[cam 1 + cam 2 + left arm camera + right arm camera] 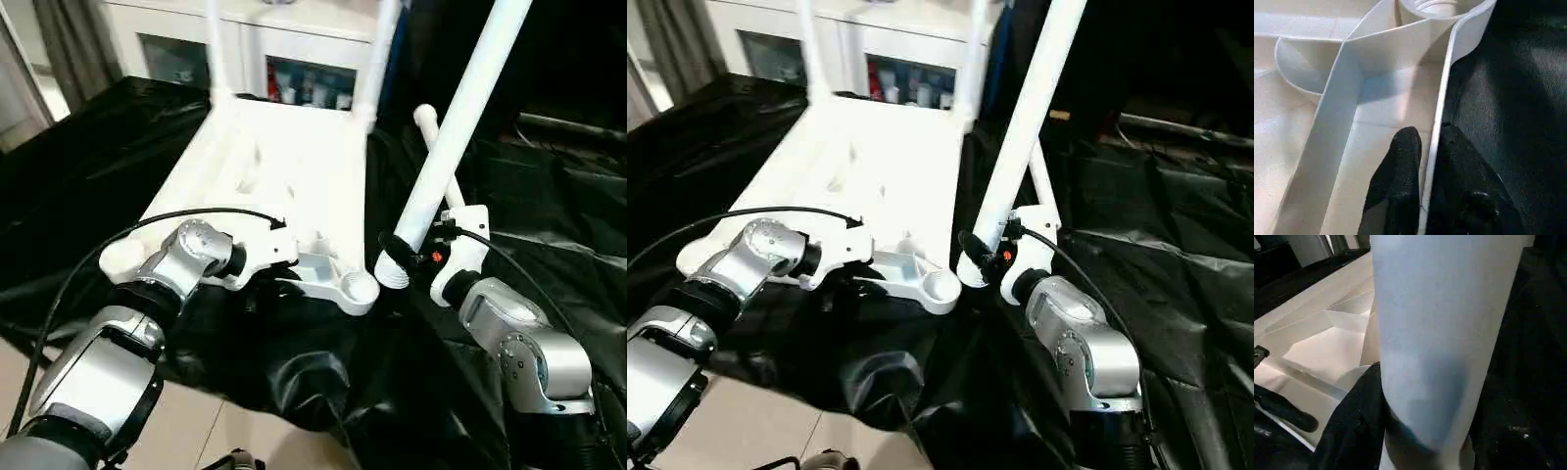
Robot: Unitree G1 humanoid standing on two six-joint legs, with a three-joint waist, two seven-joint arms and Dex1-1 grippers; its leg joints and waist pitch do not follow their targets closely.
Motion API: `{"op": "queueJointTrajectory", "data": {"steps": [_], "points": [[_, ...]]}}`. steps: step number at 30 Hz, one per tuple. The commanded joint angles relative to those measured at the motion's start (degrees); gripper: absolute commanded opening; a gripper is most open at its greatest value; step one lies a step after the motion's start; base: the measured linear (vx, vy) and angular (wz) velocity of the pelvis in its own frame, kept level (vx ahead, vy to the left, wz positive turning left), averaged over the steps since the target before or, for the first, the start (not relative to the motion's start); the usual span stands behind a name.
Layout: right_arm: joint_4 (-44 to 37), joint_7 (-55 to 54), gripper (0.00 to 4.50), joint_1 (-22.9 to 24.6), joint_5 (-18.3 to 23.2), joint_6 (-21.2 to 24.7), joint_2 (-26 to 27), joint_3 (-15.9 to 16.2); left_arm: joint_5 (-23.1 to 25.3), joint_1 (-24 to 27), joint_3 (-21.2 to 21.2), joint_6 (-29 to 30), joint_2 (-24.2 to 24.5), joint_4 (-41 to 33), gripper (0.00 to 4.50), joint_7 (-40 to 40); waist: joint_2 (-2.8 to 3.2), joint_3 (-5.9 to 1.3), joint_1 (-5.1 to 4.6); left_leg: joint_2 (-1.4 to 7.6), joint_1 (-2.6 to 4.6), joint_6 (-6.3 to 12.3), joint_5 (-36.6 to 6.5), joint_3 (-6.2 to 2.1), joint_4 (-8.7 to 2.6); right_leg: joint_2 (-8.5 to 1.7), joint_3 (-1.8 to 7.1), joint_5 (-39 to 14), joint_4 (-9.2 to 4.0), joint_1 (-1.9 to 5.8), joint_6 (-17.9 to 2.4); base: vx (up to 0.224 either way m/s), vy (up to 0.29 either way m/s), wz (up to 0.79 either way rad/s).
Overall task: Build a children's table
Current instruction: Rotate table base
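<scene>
Two white legs (217,49) are already standing upright in the far corner sockets of the white plastic tabletop (284,166), which is lying upside down, ribs facing up, on a black sheet (98,166). Behind it a white glass-door cabinet (294,73) is standing.

The left gripper (277,279) is pinching the near rim of the tabletop: in the left wrist view one black finger (1400,176) is lying inside the rim, on the ribbed underside, and the other finger is sitting outside it, over the black sheet. Just beyond these fingers the near right corner socket (361,287) is lying open and empty.

The right gripper (411,257) is holding a third leg (460,117). It is gripping this leg near the lower, flared end (392,272), and the tube is leaning up and away to the right. In the right wrist view the leg is passing between the black fingers (1354,426) and filling the space between them. The flared end is sitting just beside the empty corner socket, on the side of the right gripper, and I cannot tell if the two are touching.

A fourth leg (431,132) is lying on the black sheet behind the held leg, mostly hidden by it.
</scene>
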Motion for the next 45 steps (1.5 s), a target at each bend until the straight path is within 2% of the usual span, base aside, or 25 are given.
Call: {"op": "queueJointTrajectory", "data": {"steps": [1, 2, 6, 8, 10, 11, 12, 13, 15, 16, 17, 18, 20, 21, 22, 23, 24, 26, 29, 31, 32, 37, 42, 45], "points": [[-1.65, 0.18, 1.89, 0.4, 0.55, 0.68, -0.5, 0.15, -1.15, -0.28, 1.09, 0.05, 0.1, -1.13, 0.45, -0.92, 0.06, -4.46, 0.27, 3.35, 1.5, -0.22, -8.87, -1.25, -3.98, -6.09, 3.16, 1.25, -3.78, 2.53, -13.02, 0.0, 0.0, 0.0], [-1.68, 0.2, 1.89, 0.41, 0.57, 0.71, -0.49, 0.19, -1.25, -0.21, 1.16, 0.04, 0.11, -1.17, 0.45, -1.03, -0.11, -4.39, 0.31, 3.36, 1.51, 0.0, -8.91, -1.23, -4.0, -6.17, 3.17, 0.3, -3.9, 2.57, -12.94, 0.0, 0.0, 0.0], [-1.89, 0.51, 1.89, 0.28, 0.94, 1.31, -0.3, 0.53, -1.98, 1.17, 2.65, 2.3, 0.5, -2.81, 0.21, -0.61, 0.04, -4.3, 0.14, 3.54, 1.61, -0.36, -9.82, -1.29, -4.13, -6.1, 3.13, -1.57, -3.99, 2.44, -12.89, 0.0, 0.0, 0.0], [-1.75, 0.98, 1.89, -0.04, 1.17, 1.62, -0.41, 0.58, -0.43, 2.91, 3.12, 5.35, 1.38, -5.26, 0.1, 4.12, -0.04, -4.21, -0.08, 3.75, 1.47, -0.74, -10.72, -1.44, -4.31, -6.25, 3.1, -2.53, -3.86, 2.61, -12.94, 0.0, 0.0, 0.0], [-0.89, 1.39, 1.89, -0.47, 1.06, 1.34, -0.61, 0.65, -1.95, 5.06, 5.87, 10.19, 0.7, -8.97, 0.06, 8.6, -0.09, -4.04, -0.42, 3.61, 1.42, -0.8, -11.54, -1.38, -4.32, -6.18, 3.13, -4.19, -4.18, 2.51, -12.84, 0.0, 0.0, 0.0], [-0.41, 1.6, 1.89, -0.66, 1.0, 1.14, -0.75, 0.62, -2.61, 6.4, 6.94, 13.16, 0.19, -11.8, 0.03, 10.42, -0.68, -3.94, -0.58, 3.47, 1.19, -0.84, -11.56, -1.4, -4.37, -6.26, 3.06, -5.79, -4.28, 2.79, -12.56, 0.0, 0.0, 0.0], [0.18, 1.77, 1.89, -0.96, 0.94, 0.91, -0.85, 0.62, -2.84, 8.0, 7.94, 17.0, -0.32, -15.2, 0.01, 12.49, -0.51, -3.97, -0.65, 3.59, 1.17, -0.96, -11.43, -1.46, -4.37, -6.36, 3.03, -6.27, -4.1, 2.9, -12.53, 0.0, 0.0, 0.0], [0.96, 1.94, 1.89, -1.48, 0.86, 0.66, -0.93, 0.64, -2.69, 10.18, 8.74, 21.05, -0.79, -19.74, 0.0, 14.63, -0.64, -3.94, -0.95, 3.65, 0.97, -0.85, -10.89, -1.58, -4.35, -6.43, 2.93, -6.96, -3.98, 3.06, -12.47, 0.0, 0.0, 0.0], [1.31, 2.02, 1.89, -1.86, 0.9, 0.56, -0.91, 0.71, -2.68, 11.55, 9.14, 22.78, -1.15, -22.65, 0.0, 15.71, -0.62, -3.95, -1.15, 3.24, 1.17, -0.25, -10.3, -1.2, -3.95, -6.13, 3.07, -8.8, -4.65, 2.62, -11.97, 0.0, 0.0, 0.0], [1.61, 2.13, 1.89, -2.27, 0.97, 0.45, -0.87, 0.81, -2.86, 13.12, 9.44, 23.39, -1.65, -25.96, 0.0, 16.53, -0.65, -3.91, -1.22, 3.22, 1.08, -0.15, -10.08, -1.26, -3.98, -6.03, 3.07, -8.78, -4.66, 2.64, -11.86, 0.0, 0.0, 0.0], [1.63, 2.14, 1.89, -2.3, 0.97, 0.44, -0.86, 0.81, -2.87, 13.23, 9.44, 23.38, -1.69, -26.19, 0.0, 16.56, -0.68, -3.98, -1.19, 3.19, 0.93, 0.12, -9.17, -1.23, -3.96, -5.84, 3.04, -7.89, -4.56, 2.72, -11.46, 0.0, 0.0, 0.0], [1.79, 2.2, 1.89, -2.5, 0.96, 0.42, -0.81, 0.85, -3.02, 14.33, 9.3, 22.76, -1.84, -28.45, 0.0, 16.43, -0.66, -3.95, -1.13, 3.11, 1.12, 0.34, -9.02, -1.13, -3.94, -5.69, 3.08, -7.7, -4.71, 2.48, -11.25, 0.0, 0.0, 0.0], [2.11, 2.46, 1.89, -2.76, 0.88, 0.34, -0.74, 1.1, -3.26, 16.85, 7.78, 19.7, -1.69, -33.5, 0.0, 14.31, -0.56, -4.18, -0.91, 3.42, 1.14, 0.74, -7.95, -1.22, -3.93, -5.75, 3.08, -5.28, -4.32, 2.5, -11.46, 0.0, 0.0, 0.0], [2.14, 2.57, 1.89, -2.8, 0.85, 0.37, -0.76, 1.2, -3.07, 17.72, 6.96, 18.24, -1.48, -35.28, 0.0, 13.45, -0.43, -4.17, -0.65, 3.31, 1.43, 0.97, -7.73, -0.97, -3.85, -5.4, 3.07, -4.11, -4.36, 2.11, -11.58, 0.0, 0.0, 0.0], [2.13, 2.76, 1.89, -2.79, 0.86, 0.46, -0.83, 1.28, -1.66, 19.06, 5.23, 15.03, -0.88, -37.91, 0.0, 12.69, -0.39, -4.24, -0.46, 3.45, 1.49, 1.06, -7.74, -1.07, -3.86, -5.52, 3.07, -3.65, -4.29, 2.12, -11.67, 0.0, 0.0, 0.0], [2.12, 2.78, 1.89, -2.79, 0.86, 0.46, -0.83, 1.29, -1.55, 19.17, 5.13, 14.95, -0.84, -38.17, 0.0, 12.68, -0.34, -4.14, -0.36, 3.46, 1.36, 0.96, -7.87, -1.08, -4.02, -5.35, 3.04, -3.45, -4.2, 2.08, -11.29, 0.0, 0.0, 0.0], [1.98, 2.84, 1.89, -2.72, 0.88, 0.57, -0.9, 1.3, -1.14, 20.03, 4.61, 15.04, -0.71, -39.99, 0.0, 12.49, -0.15, -4.02, -0.18, 3.49, 1.57, 0.55, -8.68, -1.05, -4.08, -5.34, 3.06, -4.24, -4.27, 1.89, -11.0, 0.0, 0.0, 0.0], [1.89, 2.86, 1.89, -2.65, 0.97, 0.65, -1.01, 1.3, -1.45, 20.46, 3.97, 16.32, -0.54, -41.41, 0.48, 11.7, -0.1, -3.94, 0.4, 3.59, 1.95, -0.16, -10.17, -0.91, -4.16, -5.39, 3.15, -6.12, -4.48, 1.57, -10.66, 0.0, 0.0, 0.0], [1.59, 2.79, 1.89, -2.48, 1.06, 0.86, -1.1, 1.2, -1.94, 20.6, 4.13, 18.59, -0.54, -42.21, 0.81, 11.44, -0.05, -3.81, 1.1, 3.7, 1.89, -1.48, -11.87, -1.07, -4.45, -5.58, 3.16, -8.37, -4.62, 1.58, -9.93, 0.0, 0.0, 0.0], [1.36, 2.79, 1.89, -2.39, 1.09, 1.06, -1.19, 1.09, -2.56, 20.6, 4.84, 20.38, -0.84, -42.94, 0.97, 11.56, -0.33, -3.62, 1.14, 3.62, 1.9, -2.15, -13.28, -1.04, -4.55, -5.59, 3.19, -9.68, -4.75, 1.49, -9.6, 0.0, 0.0, 0.0], [1.26, 2.81, 1.89, -2.36, 1.11, 1.17, -1.23, 1.04, -2.26, 20.47, 4.84, 20.51, -0.79, -43.09, 1.05, 11.8, -0.39, -3.69, 1.18, 3.49, 1.71, -2.19, -13.14, -1.13, -4.54, -5.7, 3.21, -10.32, -4.79, 1.74, -9.09, 0.0, 0.0, 0.0], [1.06, 2.83, 1.89, -2.43, 1.11, 1.42, -1.28, 1.14, -0.58, 19.28, 4.23, 20.37, -0.52, -41.11, 1.06, 12.81, -0.45, -3.77, 1.07, 3.33, 1.63, -1.95, -12.02, -1.15, -4.45, -5.56, 3.24, -10.38, -4.91, 1.7, -7.84, 0.0, 0.0, 0.0], [0.98, 2.76, 1.89, -2.43, 1.03, 1.38, -1.19, 1.16, -0.12, 18.91, 4.01, 23.4, -0.65, -40.75, 1.06, 13.58, -0.2, -3.96, 0.96, 3.33, 1.6, -1.77, -10.77, -1.12, -4.3, -5.45, 3.18, -6.57, -4.49, 1.79, -8.84, 0.0, 0.0, 0.0], [0.83, 2.67, 1.89, -2.4, 1.08, 1.45, -1.17, 1.14, -0.79, 18.86, 4.32, 24.71, -0.7, -40.91, 1.06, 13.41, -0.21, -3.85, 0.89, 3.3, 1.56, -1.7, -11.25, -1.14, -4.37, -5.46, 3.14, -7.36, -4.66, 1.82, -9.13, 0.0, 0.0, 0.0]]}}
